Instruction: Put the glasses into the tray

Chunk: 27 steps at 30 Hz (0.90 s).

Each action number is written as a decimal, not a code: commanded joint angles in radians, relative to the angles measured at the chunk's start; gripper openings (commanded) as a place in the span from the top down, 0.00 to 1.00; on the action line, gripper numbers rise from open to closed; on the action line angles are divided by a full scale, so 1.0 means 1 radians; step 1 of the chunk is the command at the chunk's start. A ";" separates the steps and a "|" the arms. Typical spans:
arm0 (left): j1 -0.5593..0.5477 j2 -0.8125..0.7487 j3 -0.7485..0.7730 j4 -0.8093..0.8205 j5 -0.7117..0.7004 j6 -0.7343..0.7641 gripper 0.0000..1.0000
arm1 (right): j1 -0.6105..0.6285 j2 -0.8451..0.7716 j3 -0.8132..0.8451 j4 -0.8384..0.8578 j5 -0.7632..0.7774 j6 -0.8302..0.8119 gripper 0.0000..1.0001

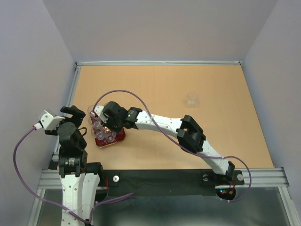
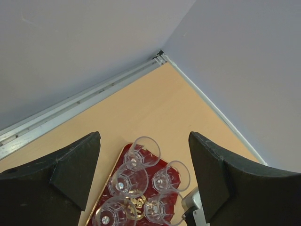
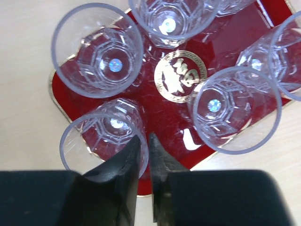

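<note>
The dark red tray (image 1: 120, 136) lies at the table's near left with several clear glasses in it. In the right wrist view the tray (image 3: 162, 117) shows its gold emblem (image 3: 181, 76). My right gripper (image 3: 144, 139) is shut on the rim of one glass (image 3: 106, 136) at the tray's corner, one finger inside it and one outside. Other glasses (image 3: 97, 49) (image 3: 235, 109) stand around the emblem. My left gripper (image 2: 144, 136) is open and empty, hovering beside the tray (image 2: 150, 170). One more glass (image 1: 192, 99) stands alone on the table at the far right.
Grey walls close in the table at the back and on both sides, with a metal rail along the left and back edges (image 2: 84, 101). My right arm (image 1: 188, 134) stretches across the near table towards the tray.
</note>
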 commanded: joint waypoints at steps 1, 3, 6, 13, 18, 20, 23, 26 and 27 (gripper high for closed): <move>0.002 -0.011 0.038 0.032 -0.006 0.012 0.13 | 0.009 0.007 0.050 0.020 0.028 -0.001 0.76; 0.002 -0.013 0.036 0.033 -0.004 0.011 0.13 | 0.009 -0.004 0.048 0.020 0.037 -0.010 0.70; 0.002 -0.011 0.038 0.032 -0.003 0.012 0.13 | 0.009 -0.028 0.048 0.021 0.048 -0.021 0.54; 0.002 -0.013 0.036 0.032 0.000 0.014 0.13 | 0.009 -0.102 0.054 0.020 0.065 -0.050 0.48; 0.002 -0.010 0.036 0.033 0.003 0.017 0.13 | 0.009 -0.177 0.028 0.020 0.065 -0.076 0.44; 0.002 -0.010 0.036 0.033 0.005 0.017 0.13 | 0.009 -0.221 -0.002 0.021 0.094 -0.094 0.44; 0.002 -0.010 0.036 0.035 0.012 0.020 0.13 | 0.003 -0.290 -0.066 0.022 0.117 -0.130 0.44; 0.002 -0.013 0.036 0.050 0.058 0.051 0.12 | -0.026 -0.368 -0.154 0.023 0.117 -0.159 0.44; 0.002 -0.014 0.033 0.056 0.078 0.063 0.12 | -0.040 -0.390 -0.179 0.025 0.116 -0.163 0.44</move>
